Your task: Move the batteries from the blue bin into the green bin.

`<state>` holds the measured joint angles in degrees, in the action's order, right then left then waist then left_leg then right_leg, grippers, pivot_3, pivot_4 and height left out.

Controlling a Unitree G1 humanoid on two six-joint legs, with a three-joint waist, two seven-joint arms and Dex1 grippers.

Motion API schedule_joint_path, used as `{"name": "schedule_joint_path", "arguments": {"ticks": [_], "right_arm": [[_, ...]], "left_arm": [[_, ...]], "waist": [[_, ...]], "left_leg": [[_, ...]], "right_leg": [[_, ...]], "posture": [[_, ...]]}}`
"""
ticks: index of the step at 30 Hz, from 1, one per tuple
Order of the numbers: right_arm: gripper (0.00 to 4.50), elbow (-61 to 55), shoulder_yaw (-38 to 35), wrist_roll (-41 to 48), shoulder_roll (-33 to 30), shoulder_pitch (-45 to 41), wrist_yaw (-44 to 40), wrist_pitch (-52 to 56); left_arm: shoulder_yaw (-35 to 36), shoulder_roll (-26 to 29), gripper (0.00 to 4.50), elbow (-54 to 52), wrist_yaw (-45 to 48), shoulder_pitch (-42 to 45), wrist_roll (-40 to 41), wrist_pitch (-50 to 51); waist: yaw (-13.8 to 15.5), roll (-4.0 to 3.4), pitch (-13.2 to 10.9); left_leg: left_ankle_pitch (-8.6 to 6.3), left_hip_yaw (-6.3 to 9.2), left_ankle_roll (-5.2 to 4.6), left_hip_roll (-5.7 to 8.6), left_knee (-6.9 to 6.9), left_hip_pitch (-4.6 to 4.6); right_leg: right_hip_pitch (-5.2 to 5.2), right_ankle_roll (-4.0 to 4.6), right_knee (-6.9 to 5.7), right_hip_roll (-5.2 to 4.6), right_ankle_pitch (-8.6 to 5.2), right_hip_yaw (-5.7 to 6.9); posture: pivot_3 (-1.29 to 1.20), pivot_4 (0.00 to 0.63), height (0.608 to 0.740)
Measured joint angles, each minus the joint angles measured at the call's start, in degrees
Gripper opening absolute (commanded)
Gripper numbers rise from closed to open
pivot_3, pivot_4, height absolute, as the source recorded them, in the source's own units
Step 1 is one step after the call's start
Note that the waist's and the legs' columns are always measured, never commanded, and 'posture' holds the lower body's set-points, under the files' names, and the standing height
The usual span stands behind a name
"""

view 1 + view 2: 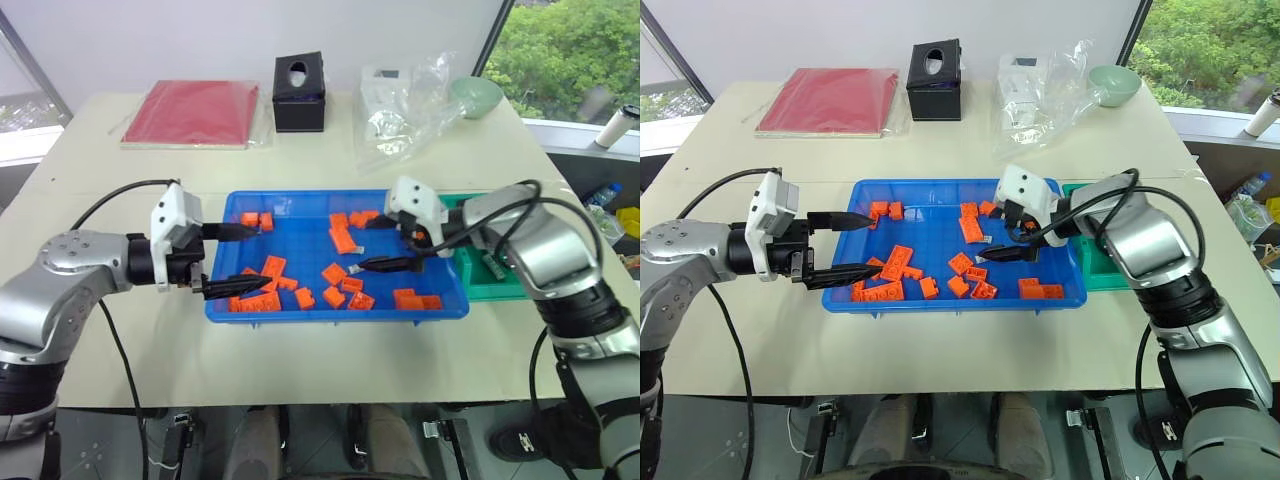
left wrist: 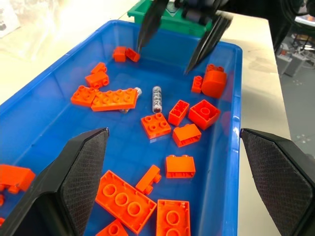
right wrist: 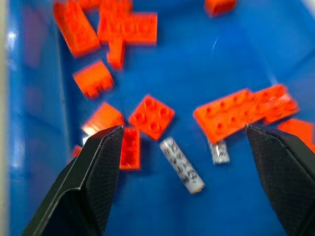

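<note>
The blue bin (image 1: 455, 300) sits mid-table, strewn with orange bricks (image 1: 270, 268). Two batteries lie on its floor among them: one in plain sight (image 3: 182, 165), (image 2: 157, 98), a second (image 3: 219, 151) half tucked under a long brick. My right gripper (image 1: 372, 243) hangs open over the bin's right half, its fingers spread on either side of these batteries (image 3: 183, 128). My left gripper (image 1: 238, 260) is open and empty over the bin's left end, pointing across it. The green bin (image 1: 490, 285) stands against the blue bin's right side, mostly hidden behind my right arm.
At the back of the table lie a red folder (image 1: 192, 112), a black tissue box (image 1: 299, 93), a crumpled clear plastic bag (image 1: 405, 105) and a pale green bowl (image 1: 477, 96). Bare tabletop runs in front of the blue bin.
</note>
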<state>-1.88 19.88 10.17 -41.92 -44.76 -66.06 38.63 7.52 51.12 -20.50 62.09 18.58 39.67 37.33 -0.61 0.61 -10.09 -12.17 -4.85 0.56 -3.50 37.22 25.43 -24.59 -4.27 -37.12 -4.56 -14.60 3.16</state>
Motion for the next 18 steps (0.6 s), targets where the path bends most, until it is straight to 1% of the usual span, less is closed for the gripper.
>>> {"name": "schedule_joint_path", "arguments": {"ticks": [6,12,16,17,18], "right_arm": [[4.04,8.20,4.27,-4.76,1.12,-0.29,-2.31,-9.37],[4.04,13.26,4.34,-6.84,2.98,-0.30,-3.22,-13.39],[4.04,13.85,4.38,-7.77,4.08,-0.13,-3.97,-13.97],[3.50,13.85,4.42,-7.92,4.55,0.17,-4.06,-13.99],[3.21,13.84,4.56,-8.06,4.96,0.66,-4.08,-13.99]], "left_arm": [[2.76,0.63,4.50,-2.59,-1.34,-2.71,1.05,1.10],[4.49,0.74,4.50,-4.43,-2.49,-4.57,1.85,1.78],[4.80,1.08,4.50,-4.61,-2.80,-4.77,2.08,2.01],[4.80,1.08,4.50,-4.70,-2.98,-4.76,2.08,2.01],[4.80,1.08,4.50,-4.74,-3.10,-4.74,2.09,2.01]], "waist": [[-0.07,0.00,0.00],[0.00,0.00,0.00],[-0.05,0.00,0.00],[-0.05,0.00,0.00],[-0.04,0.00,0.00]], "left_leg": [[0.00,0.00,0.00,-0.02,-0.07,-0.02],[0.00,0.00,0.01,-0.02,-0.05,-0.04],[0.00,0.00,0.01,-0.02,-0.05,-0.05],[0.00,0.01,0.01,-0.02,-0.05,-0.05],[0.00,0.00,0.01,-0.02,-0.05,-0.05]], "right_leg": [[-0.04,-0.03,-0.05,0.05,0.02,0.01],[-0.02,-0.03,-0.06,0.04,0.02,0.01],[-0.01,-0.03,-0.07,0.05,0.02,0.01],[-0.01,-0.03,-0.07,0.05,0.02,0.01],[-0.01,-0.03,-0.07,0.05,0.02,0.01]], "posture": [[0.00,0.150,0.736],[0.00,0.150,0.736],[0.00,0.150,0.736],[0.00,0.150,0.736],[0.00,0.150,0.736]]}}
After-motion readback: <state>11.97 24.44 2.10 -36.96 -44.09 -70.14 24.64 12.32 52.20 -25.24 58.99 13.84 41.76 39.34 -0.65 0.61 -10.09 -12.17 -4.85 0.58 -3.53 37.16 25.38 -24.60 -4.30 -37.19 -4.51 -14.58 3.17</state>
